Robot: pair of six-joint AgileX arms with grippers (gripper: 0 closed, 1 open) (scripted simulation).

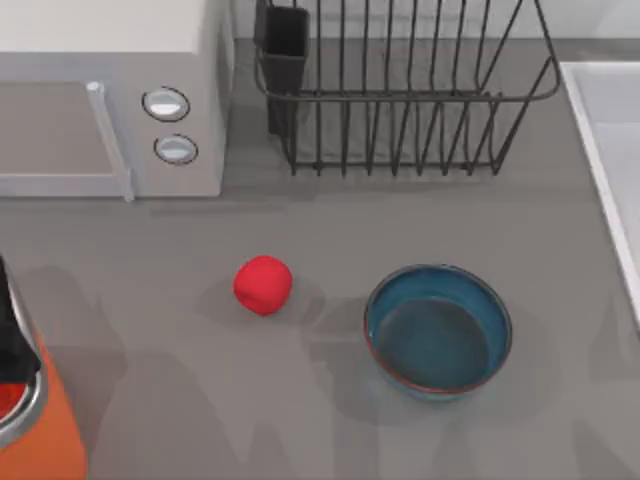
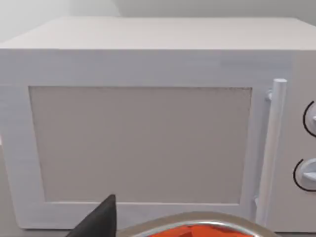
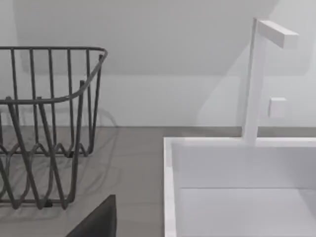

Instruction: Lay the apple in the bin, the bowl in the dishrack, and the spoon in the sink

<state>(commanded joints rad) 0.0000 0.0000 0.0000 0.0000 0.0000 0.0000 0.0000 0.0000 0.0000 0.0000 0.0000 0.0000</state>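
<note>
The red apple [image 1: 263, 285] rests on the grey counter, left of the blue bowl [image 1: 438, 332], which stands upright with nothing in it. The orange bin [image 1: 52, 435] with its silver rim [image 2: 197, 218] sits at the front left corner. At the back stands the black wire dishrack [image 1: 400, 100], also in the right wrist view [image 3: 44, 123]. The pale sink [image 1: 600, 140] runs along the right edge [image 3: 170, 187]. The spoon is out of view. My left gripper [image 2: 104, 223] hovers over the bin, facing the microwave. My right gripper [image 3: 101, 222] hangs between dishrack and sink. One dark finger of each shows.
A white microwave [image 1: 100, 100] with two round knobs fills the back left [image 2: 148, 123]. A black cutlery cup [image 1: 283, 45] hangs on the rack's left corner. A white faucet [image 3: 253, 79] rises behind the sink. A dark arm part [image 1: 10, 335] overlaps the bin.
</note>
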